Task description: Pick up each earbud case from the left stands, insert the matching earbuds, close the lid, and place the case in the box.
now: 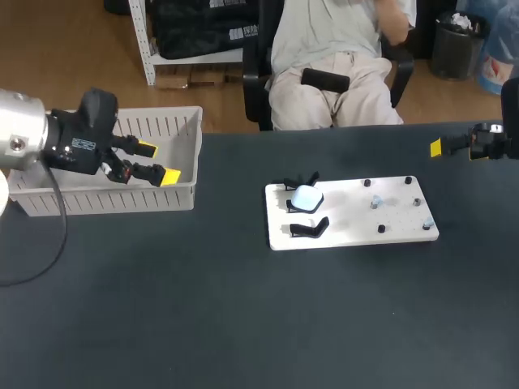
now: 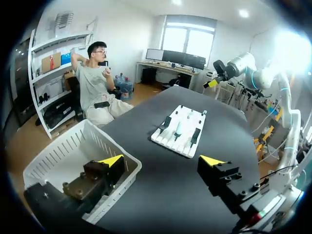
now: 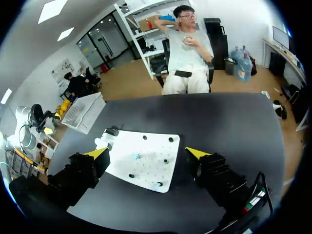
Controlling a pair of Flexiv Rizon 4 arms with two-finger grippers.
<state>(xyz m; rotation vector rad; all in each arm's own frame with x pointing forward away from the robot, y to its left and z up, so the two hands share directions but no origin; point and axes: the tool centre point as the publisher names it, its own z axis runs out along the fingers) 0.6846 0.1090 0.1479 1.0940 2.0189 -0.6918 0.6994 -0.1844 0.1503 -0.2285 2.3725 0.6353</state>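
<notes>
the earbud case [image 1: 306,197] sits on the middle stand [image 1: 289,185] at the left end of the white board [image 1: 349,231]; the near stand [image 1: 310,228] is bare; left gripper [image 1: 158,162], fingers spread, hangs over the box [image 1: 113,198] well left of the board; right gripper [image 3: 147,154], also spread, hovers beyond the board's right end; best approach: straddle the case squarely, close gently, lift straight off.

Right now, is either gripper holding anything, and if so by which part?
Nothing is held. Both the left gripper, by the box, and the right gripper are open and empty. The earbud case rests on the white board.
</notes>
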